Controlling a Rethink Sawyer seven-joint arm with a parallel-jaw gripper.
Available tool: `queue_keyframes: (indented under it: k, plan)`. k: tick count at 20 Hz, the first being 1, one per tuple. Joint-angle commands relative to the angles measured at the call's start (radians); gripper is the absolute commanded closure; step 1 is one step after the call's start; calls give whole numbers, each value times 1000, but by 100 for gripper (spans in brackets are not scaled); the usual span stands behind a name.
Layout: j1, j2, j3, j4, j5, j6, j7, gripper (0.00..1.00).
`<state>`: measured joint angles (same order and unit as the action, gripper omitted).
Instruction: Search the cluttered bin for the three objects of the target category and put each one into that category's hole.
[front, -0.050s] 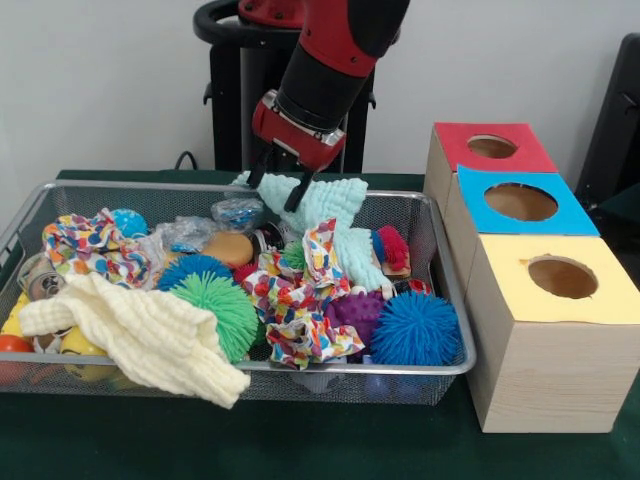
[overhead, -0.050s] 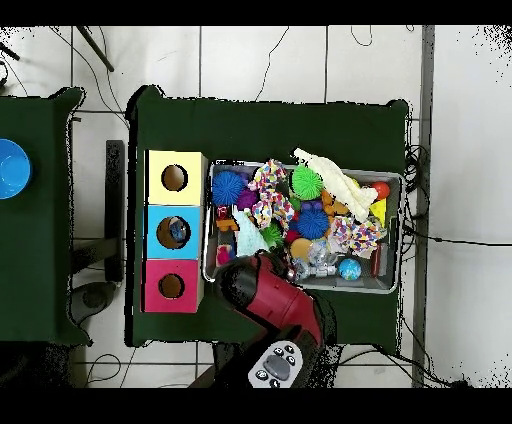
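My gripper (front, -0.050s: 277, 180) hangs over the far middle of the wire bin (front, -0.050s: 300, 367). It is open, with its two black fingers (front, -0.050s: 256, 168) set either side of the top edge of a pale mint knitted cloth (front, -0.050s: 345, 215). That cloth drapes down over the clutter toward the bin's right side. Three wooden boxes stand to the right of the bin, each with a round hole: red (front, -0.050s: 455, 140), blue (front, -0.050s: 475, 205) and yellow (front, -0.050s: 510, 285). In the overhead view my red arm (overhead, -0.050s: 275, 295) covers the gripper, and something small lies in the blue box's hole (overhead, -0.050s: 177, 231).
The bin is packed with a blue spiky ball (front, -0.050s: 415, 328), a green one (front, -0.050s: 218, 305), a purple one (front, -0.050s: 355, 312), a cream knitted cloth (front, -0.050s: 140, 335) hanging over the front rim, and two patterned cloths (front, -0.050s: 300, 300) (front, -0.050s: 90, 245). A blue bowl (overhead, -0.050s: 10, 168) sits on a side table.
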<state>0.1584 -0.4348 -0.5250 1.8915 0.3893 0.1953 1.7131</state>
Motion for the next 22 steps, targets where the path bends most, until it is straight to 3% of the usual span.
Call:
queue_keyframes:
  k: [1,11,22]
  plan:
    - [-2,6,20,-8,27,94,232,0]
    - [13,93,24,-34,70,16,282,0]
    - [4,121,27,-33,77,-20,282,0]
